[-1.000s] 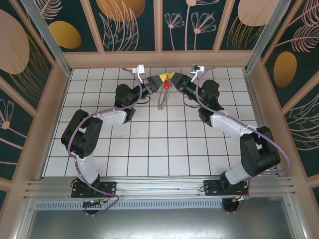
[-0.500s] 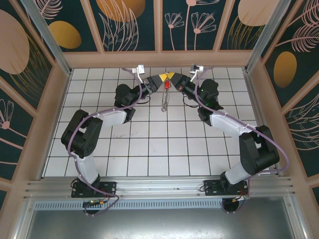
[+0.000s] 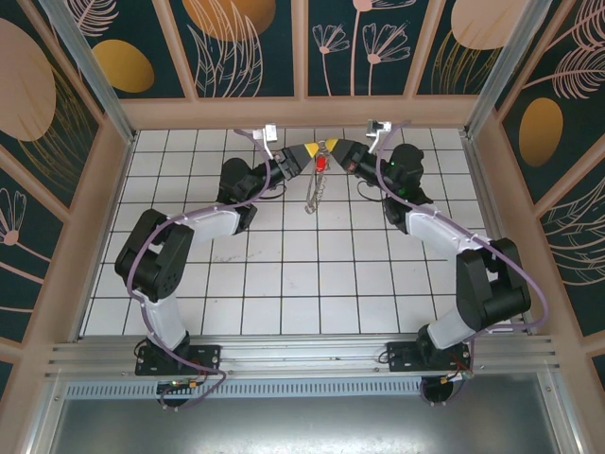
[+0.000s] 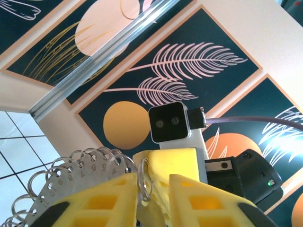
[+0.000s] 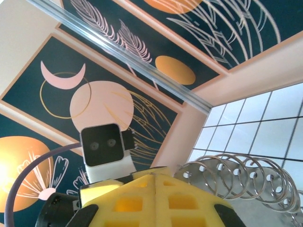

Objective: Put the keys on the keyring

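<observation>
R gripper [image 3: 332,148] pinches hanging keyring [image 3: 315,193], near back wall [image 3: 302,113].

Both arms reach forward from bases, elbows bowed outward, forearms angling inward to meet at far middle.

Left arm [image 3: 175,246]: upper link leans outward, forearm runs up and right, wrist pointing right.

Right arm [image 3: 454,248]: mirrored, forearm runs up and left, wrist pointing left.

Left gripper [image 3: 306,152] and right gripper [image 3: 334,148] face each other tip to tip, almost touching.

Left fingers [image 4: 102,201]: yellow, parted, clear gap between.

Right fingers [image 5: 137,198]: yellow, pressed together, only seam between.
</observation>
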You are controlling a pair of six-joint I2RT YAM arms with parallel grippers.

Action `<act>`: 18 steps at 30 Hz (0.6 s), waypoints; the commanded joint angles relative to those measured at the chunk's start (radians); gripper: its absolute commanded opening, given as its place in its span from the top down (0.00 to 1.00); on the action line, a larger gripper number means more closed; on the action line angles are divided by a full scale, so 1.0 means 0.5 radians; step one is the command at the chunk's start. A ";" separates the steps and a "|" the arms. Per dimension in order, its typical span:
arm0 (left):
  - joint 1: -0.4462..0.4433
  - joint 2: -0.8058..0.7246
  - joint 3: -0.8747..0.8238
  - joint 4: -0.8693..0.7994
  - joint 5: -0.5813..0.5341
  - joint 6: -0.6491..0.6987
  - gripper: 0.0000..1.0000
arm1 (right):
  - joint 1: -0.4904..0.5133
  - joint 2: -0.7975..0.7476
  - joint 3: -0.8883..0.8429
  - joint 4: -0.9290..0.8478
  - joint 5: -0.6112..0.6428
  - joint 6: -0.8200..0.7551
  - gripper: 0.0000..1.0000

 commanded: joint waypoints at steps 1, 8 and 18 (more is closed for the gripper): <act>0.011 -0.113 0.034 -0.027 -0.006 0.103 0.72 | -0.080 -0.054 0.060 0.023 -0.121 -0.052 1.00; 0.031 -0.138 0.093 -0.191 0.049 0.224 0.66 | -0.158 -0.045 0.082 0.018 -0.285 -0.108 1.00; 0.066 -0.055 0.308 -0.436 0.301 0.357 0.64 | -0.219 -0.006 0.068 0.114 -0.452 -0.111 1.00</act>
